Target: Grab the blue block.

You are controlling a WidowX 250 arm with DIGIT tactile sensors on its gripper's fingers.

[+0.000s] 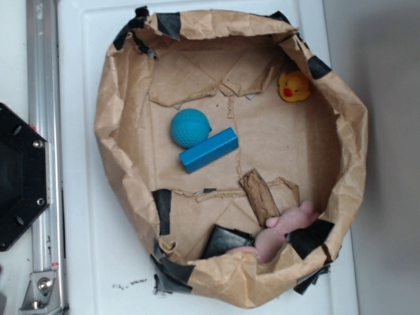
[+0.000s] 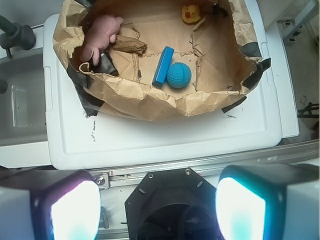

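**Block untouched in the paper bin**

The blue block (image 1: 208,149) (image 2: 163,65) is seen lying flat on the floor of the paper bin (image 1: 118,125) (image 2: 150,97), touching the teal ball (image 1: 190,127) (image 2: 178,75). The gripper (image 2: 157,205) is held well apart from it, outside the bin, its fingers (image 2: 75,210) spread wide with nothing between them.

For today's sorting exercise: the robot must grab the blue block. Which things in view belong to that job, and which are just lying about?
Belongs to the job:
blue block
gripper, fingers apart

Just lying about:
teal ball
yellow duck
brown bark piece
pink plush toy
black box
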